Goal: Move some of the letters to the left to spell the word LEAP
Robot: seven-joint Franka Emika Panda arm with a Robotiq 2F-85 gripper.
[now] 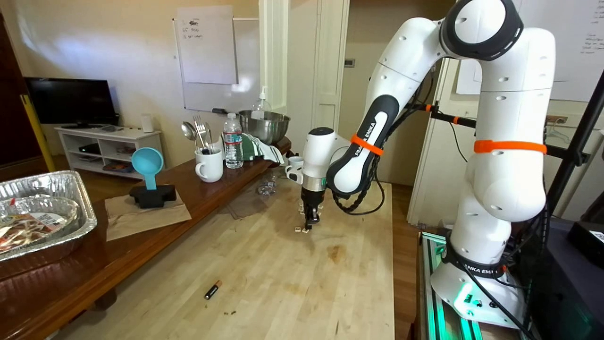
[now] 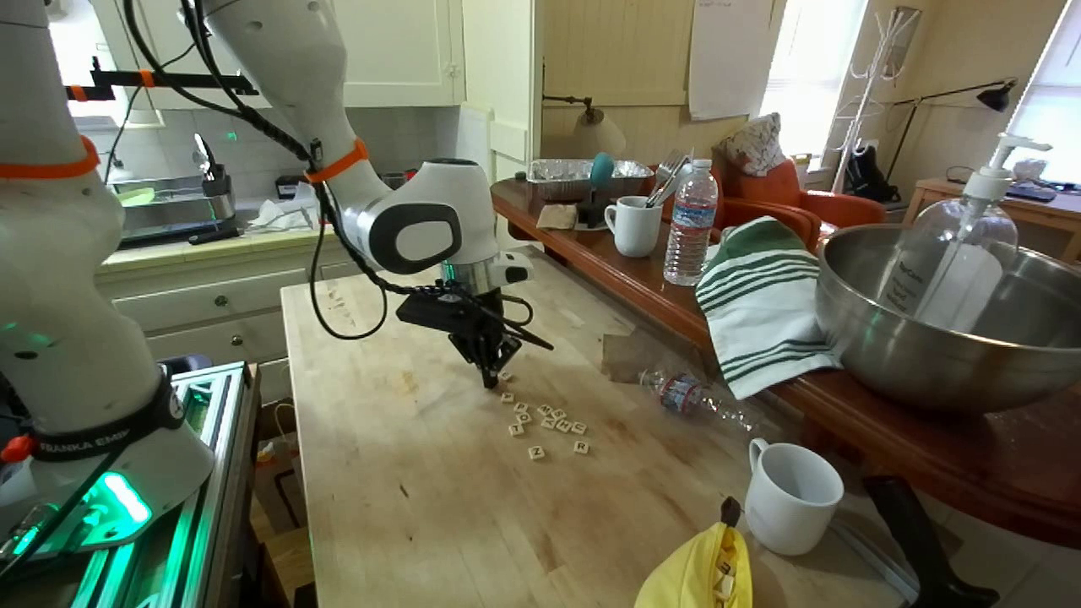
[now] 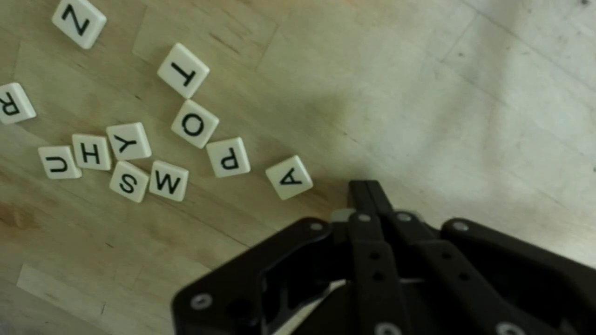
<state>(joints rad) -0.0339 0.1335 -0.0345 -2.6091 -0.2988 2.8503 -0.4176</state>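
My gripper is shut, its fingertips together with nothing visible between them, low over the wooden table; it also shows in both exterior views. In the wrist view the letter A tile lies just left of the fingertips, apart from them. The P tile, O tile and T tile lie farther left. The M tile, S, Y, H and U tiles cluster beyond, with Z and R. A pale tile lies beside the fingertips in an exterior view. Pale bits behind the fingers are unclear.
A battery lies on the table. A yellow pouch, a white mug, a pan handle and a crushed bottle are also there. A raised dark wooden ledge runs along one side.
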